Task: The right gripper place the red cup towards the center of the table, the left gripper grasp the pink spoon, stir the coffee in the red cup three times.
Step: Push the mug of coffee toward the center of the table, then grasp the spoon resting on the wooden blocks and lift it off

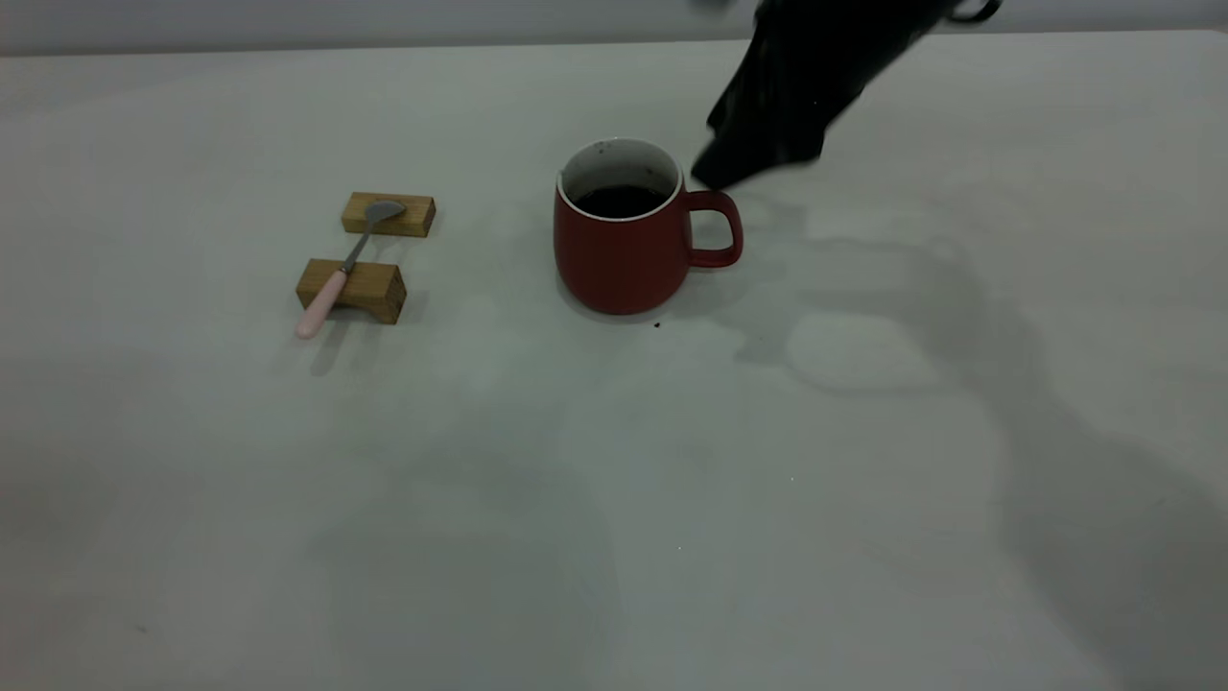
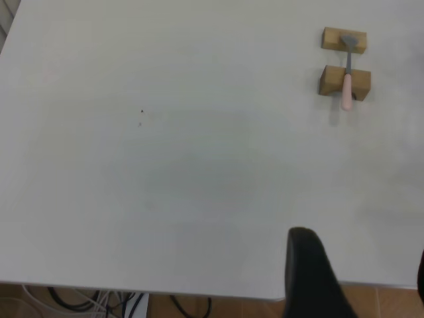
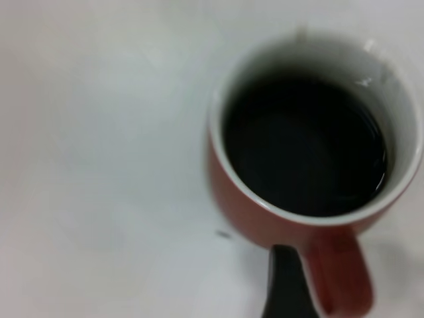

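Observation:
The red cup [image 1: 624, 245] stands upright near the middle of the table [image 1: 614, 480], its handle [image 1: 715, 230] towards the right arm. Dark coffee [image 3: 305, 146] fills it to below the white rim. My right gripper [image 1: 715, 173] hovers as a blurred black shape just behind and above the handle; in the right wrist view one finger [image 3: 285, 288] shows beside the handle with nothing held. The pink spoon [image 1: 336, 278] lies across two wooden blocks at the left. My left gripper [image 2: 361, 278] is open over the table's near edge, far from the spoon [image 2: 346, 89].
The two wooden blocks [image 1: 389, 214] [image 1: 353, 290] carry the spoon, its bowl on the farther one. A small dark speck [image 1: 657, 325] lies in front of the cup. Cables [image 2: 99, 305] hang below the table edge in the left wrist view.

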